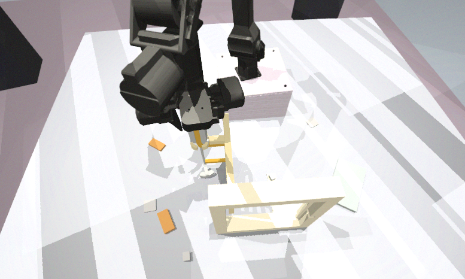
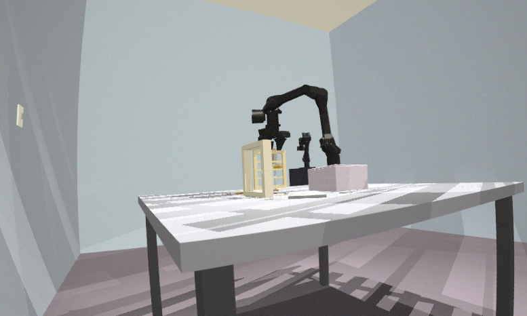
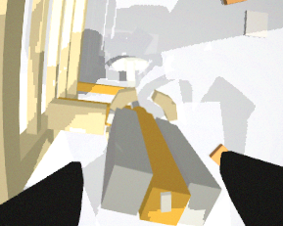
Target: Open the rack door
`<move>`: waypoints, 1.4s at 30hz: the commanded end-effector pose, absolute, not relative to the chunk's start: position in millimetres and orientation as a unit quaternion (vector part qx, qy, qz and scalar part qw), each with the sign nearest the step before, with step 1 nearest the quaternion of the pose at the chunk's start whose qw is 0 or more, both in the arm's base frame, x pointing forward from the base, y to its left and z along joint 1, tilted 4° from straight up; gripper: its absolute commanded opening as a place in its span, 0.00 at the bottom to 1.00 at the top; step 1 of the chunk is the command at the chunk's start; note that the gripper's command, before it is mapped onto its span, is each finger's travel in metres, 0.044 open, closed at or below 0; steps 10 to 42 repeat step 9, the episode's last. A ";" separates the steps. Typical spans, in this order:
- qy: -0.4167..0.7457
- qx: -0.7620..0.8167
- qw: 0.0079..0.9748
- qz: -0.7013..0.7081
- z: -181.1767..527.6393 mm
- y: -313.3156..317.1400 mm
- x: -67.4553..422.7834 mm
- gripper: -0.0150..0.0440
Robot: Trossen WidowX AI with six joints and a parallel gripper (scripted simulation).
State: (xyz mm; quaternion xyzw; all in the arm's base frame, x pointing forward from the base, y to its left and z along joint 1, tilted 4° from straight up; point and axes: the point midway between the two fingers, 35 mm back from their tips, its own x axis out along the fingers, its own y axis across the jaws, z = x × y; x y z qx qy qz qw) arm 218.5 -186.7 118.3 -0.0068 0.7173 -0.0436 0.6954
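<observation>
The cream rack door (image 1: pixel 228 152) (image 2: pixel 285 168) stands open, roughly square to the cream frame (image 1: pixel 275 190) (image 2: pixel 268 168), and reaches from the frame's left end back toward the arm's base. Its upright handle (image 1: pixel 197 138) (image 3: pixel 154 160), grey with an orange stripe, sits in a cream collar on the door's side, with a thin rod and a white disc below. My gripper (image 3: pixel 153 167) (image 1: pixel 196 130) is open around the handle's top, pointing down. In the wrist view there is a gap at the left finger; contact at the right finger cannot be told.
Orange tiles (image 1: pixel 157 144) (image 1: pixel 166 221) and small grey tiles (image 1: pixel 149 205) (image 1: pixel 186 256) lie left of the door and frame. A pale green plate (image 1: pixel 352 187) lies to the frame's right. A pink box (image 1: pixel 269 103) (image 2: pixel 336 178) bears the arm's base.
</observation>
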 end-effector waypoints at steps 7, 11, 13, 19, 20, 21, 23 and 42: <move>0.716 -0.006 0.696 -0.043 132.1 -185.8 219.7 0.75; 0.716 -0.006 0.696 -0.043 134.8 -185.6 219.7 0.75; 0.716 -0.006 0.696 -0.043 134.8 -185.6 219.7 0.75; 0.716 -0.006 0.696 -0.043 134.8 -185.6 219.7 0.75; 0.716 -0.006 0.696 -0.043 134.8 -185.6 219.7 0.75; 0.716 -0.006 0.696 -0.043 134.8 -185.6 219.7 0.75; 0.716 -0.006 0.696 -0.043 134.8 -185.6 219.7 0.75; 0.716 -0.006 0.696 -0.043 134.8 -185.6 219.7 0.75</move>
